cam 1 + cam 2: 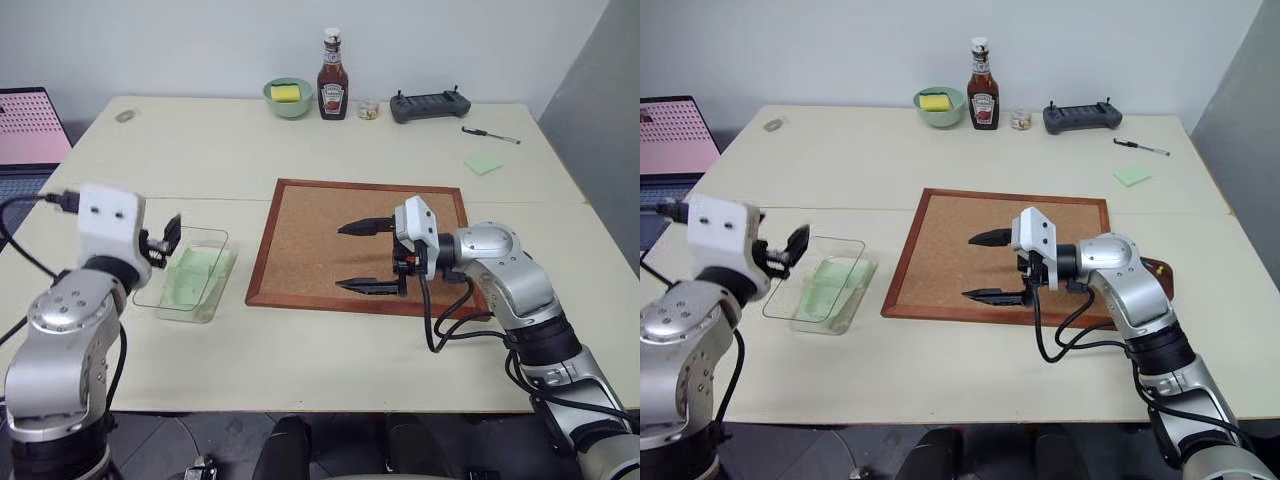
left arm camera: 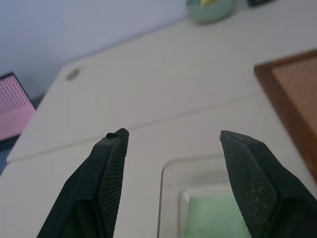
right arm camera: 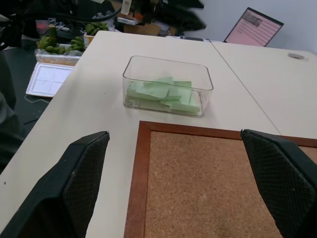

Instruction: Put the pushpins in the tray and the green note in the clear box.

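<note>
The clear box [image 1: 222, 240] stands on the table left of the cork board, with pale-green paper, the green note [image 3: 166, 94], lying inside it. My left gripper [image 1: 165, 237] hovers at the box's far left corner. Its fingers [image 2: 111, 163] are open with nothing between them. My right gripper [image 1: 342, 257] is open and empty over the cork board [image 1: 320, 215], pointing left toward the box. A dark brown edge [image 1: 1158, 270] that may be the tray peeks out behind my right forearm. The pushpins are out of view.
At the table's far edge stand a ketchup bottle [image 1: 332, 75], a green bowl [image 1: 288, 97] holding a yellow sponge, a small jar [image 1: 368, 110] and a black controller [image 1: 430, 105]. A pen [image 1: 490, 135] and a green sticky pad [image 1: 483, 163] lie far right. A laptop [image 1: 30, 125] sits far left.
</note>
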Tool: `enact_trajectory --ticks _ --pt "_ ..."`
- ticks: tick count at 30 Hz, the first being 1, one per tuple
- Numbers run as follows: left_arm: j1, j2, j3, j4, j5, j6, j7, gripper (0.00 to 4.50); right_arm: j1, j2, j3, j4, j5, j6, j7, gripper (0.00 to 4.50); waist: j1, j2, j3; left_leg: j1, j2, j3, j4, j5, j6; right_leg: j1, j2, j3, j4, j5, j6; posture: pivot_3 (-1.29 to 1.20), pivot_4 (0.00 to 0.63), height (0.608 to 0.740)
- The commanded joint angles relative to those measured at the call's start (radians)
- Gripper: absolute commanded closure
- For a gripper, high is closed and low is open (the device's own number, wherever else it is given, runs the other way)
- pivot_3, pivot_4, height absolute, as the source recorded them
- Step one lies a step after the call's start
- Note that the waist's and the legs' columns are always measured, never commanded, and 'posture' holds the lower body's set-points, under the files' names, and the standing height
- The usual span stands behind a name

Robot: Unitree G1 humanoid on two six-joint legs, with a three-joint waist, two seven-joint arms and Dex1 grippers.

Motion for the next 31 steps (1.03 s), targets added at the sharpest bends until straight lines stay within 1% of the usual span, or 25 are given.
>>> enact_trajectory --ticks 1,4,8,12,15,19,31 --pt "-0.026 -0.061 -0.111 0.017 -0.001 -0.068 -0.015 1.42 0.053 -0.023 -0.084 -0.072 0.021 0.034 -0.079 0.00 0.001 0.000 0.000 0.000 0.000 0.000 0.000 0.000 0.000 0.000 0.000 0.000 0.000 0.000 0.000 0.00 0.150 0.740" --pt "-0.027 -0.126 -0.208 0.029 -0.003 -0.118 -0.034 1.42 0.129 -0.013 -0.152 -0.104 0.014 0.063 -0.193 0.00 -0.001 0.000 0.000 -0.001 0.000 0.000 0.000 0.000 0.000 -0.001 0.000 0.000 0.000 0.000 0.000 0.00 0.150 0.740" --pt "-0.020 -0.211 -0.286 0.091 -0.025 -0.201 -0.083 1.42 0.282 -0.011 -0.228 -0.163 -0.025 0.049 -0.322 0.00 -0.001 0.000 0.000 -0.002 0.001 0.000 0.000 0.000 0.000 -0.002 0.000 0.000 0.000 0.000 0.000 0.00 0.150 0.740" --pt "-0.002 -0.229 -0.328 0.170 -0.036 -0.272 -0.161 1.42 0.418 -0.003 -0.261 -0.199 -0.077 -0.014 -0.417 0.00 -0.006 0.001 -0.001 -0.001 0.001 0.001 0.000 0.000 0.000 -0.002 0.001 0.001 0.001 0.000 0.000 0.00 0.150 0.740" --pt "0.010 -0.221 -0.349 0.209 -0.036 -0.309 -0.213 1.42 0.477 0.006 -0.266 -0.220 -0.096 -0.040 -0.460 0.00 -0.011 0.001 -0.001 0.000 0.002 0.003 0.000 0.000 0.000 -0.002 0.001 0.003 0.002 0.000 0.000 0.00 0.150 0.740" --pt "0.017 -0.221 -0.346 0.231 -0.036 -0.332 -0.238 1.42 0.478 0.022 -0.270 -0.219 -0.094 -0.052 -0.500 0.00 -0.013 0.001 -0.001 0.000 0.001 0.003 0.000 0.000 0.000 -0.002 0.001 0.003 0.002 0.000 0.000 0.00 0.150 0.740" --pt "0.042 -0.242 -0.351 0.231 -0.009 -0.382 -0.229 1.42 0.410 0.009 -0.250 -0.147 -0.094 -0.089 -0.492 0.00 -0.005 0.001 -0.001 0.000 0.001 0.002 0.000 0.000 0.000 -0.002 0.001 0.002 0.001 0.000 0.000 0.00 0.150 0.740"
